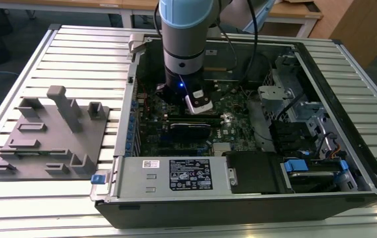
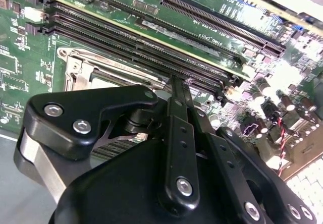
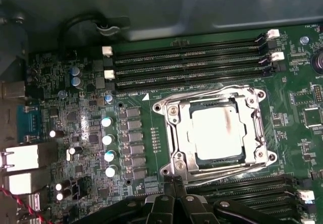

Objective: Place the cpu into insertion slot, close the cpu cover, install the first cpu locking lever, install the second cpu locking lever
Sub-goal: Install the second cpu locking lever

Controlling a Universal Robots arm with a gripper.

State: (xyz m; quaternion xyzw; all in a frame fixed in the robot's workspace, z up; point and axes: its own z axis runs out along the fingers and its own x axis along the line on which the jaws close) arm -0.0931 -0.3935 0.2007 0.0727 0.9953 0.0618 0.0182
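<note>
You are looking at the cpu (image 3: 218, 131) lying flat in the insertion slot (image 3: 176, 159) on the green motherboard (image 3: 151, 138), its pale metal top facing up. It is near square, so no long axis is telling. The cpu cover (image 3: 258, 133) is lying closed around it, framing the chip, and thin wire levers (image 3: 222, 171) are running along the socket's edges. Long black memory slots (image 3: 186, 62) are lying on both sides of the socket. Your gripper (image 3: 174, 182) is hovering just beside the socket's edge nearest it, fingers (image 2: 176, 90) pressed together, gripping nothing. In the exterior view the arm (image 1: 185, 44) is reaching down into the open computer case (image 1: 321, 79).
</note>
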